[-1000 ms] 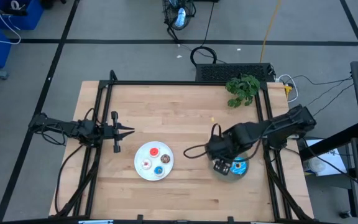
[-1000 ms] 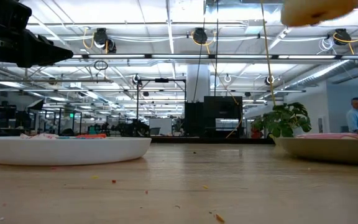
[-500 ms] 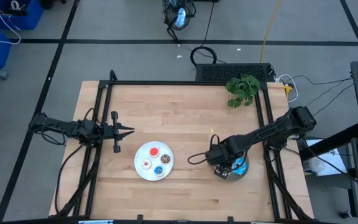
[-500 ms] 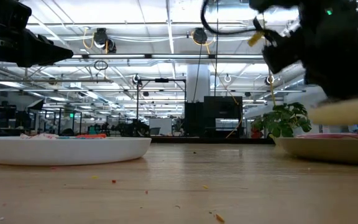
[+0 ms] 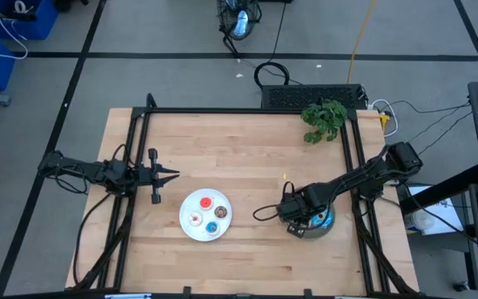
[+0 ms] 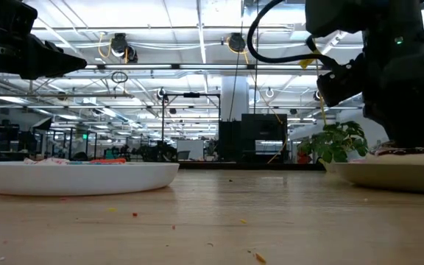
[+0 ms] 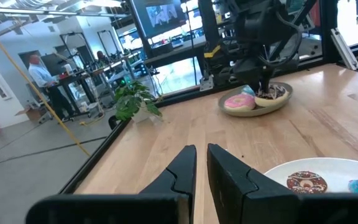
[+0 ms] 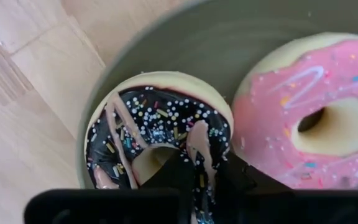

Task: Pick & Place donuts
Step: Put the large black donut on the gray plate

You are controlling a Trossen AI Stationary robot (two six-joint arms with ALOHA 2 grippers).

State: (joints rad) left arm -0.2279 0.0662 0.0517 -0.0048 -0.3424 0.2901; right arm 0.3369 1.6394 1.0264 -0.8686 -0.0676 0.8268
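My right gripper is down in the grey plate near the table's right edge, shut on the chocolate sprinkled donut. The pink-iced donut lies flat beside it, and a bit of the blue-iced donut shows next to the gripper. The white plate holds the tiny donuts: red, pink-white, brown and blue. My left gripper waits slightly open near the table's left edge, left of the white plate, touching nothing. My right gripper pinches the chocolate donut's ring wall, one finger in the hole and the other outside, on the side toward the pink donut. The fingers come from above, pointing down. The donut lies flat on the grey plate's floor.
A small green plant stands at the far right corner. Black frame rails run along the table's far, left and right edges. Bare wood lies between the two plates and toward the far edge. A person is in the room beyond.
My right gripper has come down from above the grey plate and a little toward the near edge, carrying the chocolate donut. The donut was lifted clear high over the plate; now it lies in the plate next to the pink one.
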